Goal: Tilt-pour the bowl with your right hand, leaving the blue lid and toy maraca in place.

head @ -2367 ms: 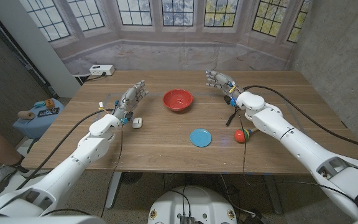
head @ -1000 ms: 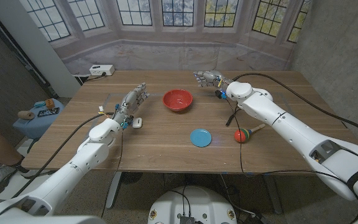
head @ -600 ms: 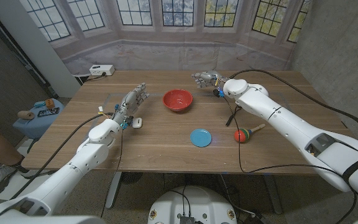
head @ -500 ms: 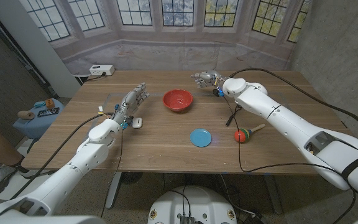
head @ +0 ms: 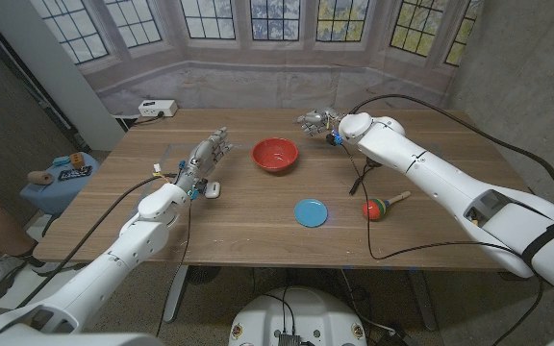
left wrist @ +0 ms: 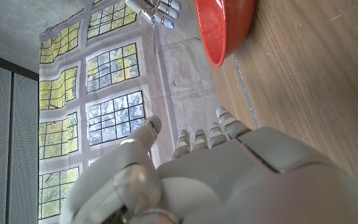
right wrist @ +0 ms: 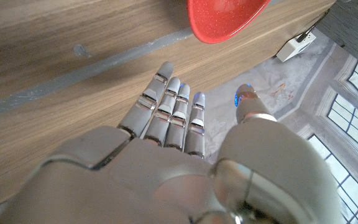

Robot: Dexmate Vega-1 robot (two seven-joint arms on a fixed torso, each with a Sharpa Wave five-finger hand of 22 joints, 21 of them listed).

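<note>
A red bowl (head: 275,154) stands upright on the wooden table (head: 258,211), toward the far middle; it also shows as a red bowl (left wrist: 224,26) and a red bowl (right wrist: 224,18) in the wrist views. My right hand (head: 316,121) hovers open just to the bowl's far right, fingers spread toward it, apart from the rim. A round blue lid (head: 311,212) lies flat nearer the front. The toy maraca (head: 377,207), red and green with a wooden handle, lies to the lid's right. My left hand (head: 206,154) is open at the left, holding nothing.
A small white object (head: 212,189) lies by my left wrist. Black cables (head: 358,178) trail across the table under my right arm. A white box (head: 157,109) sits at the far left corner. A window backdrop stands behind the table.
My right hand has swung left across the far side of the table toward the bowl, and the arm now reaches further over. The left arm, bowl, lid and maraca have stayed put.
</note>
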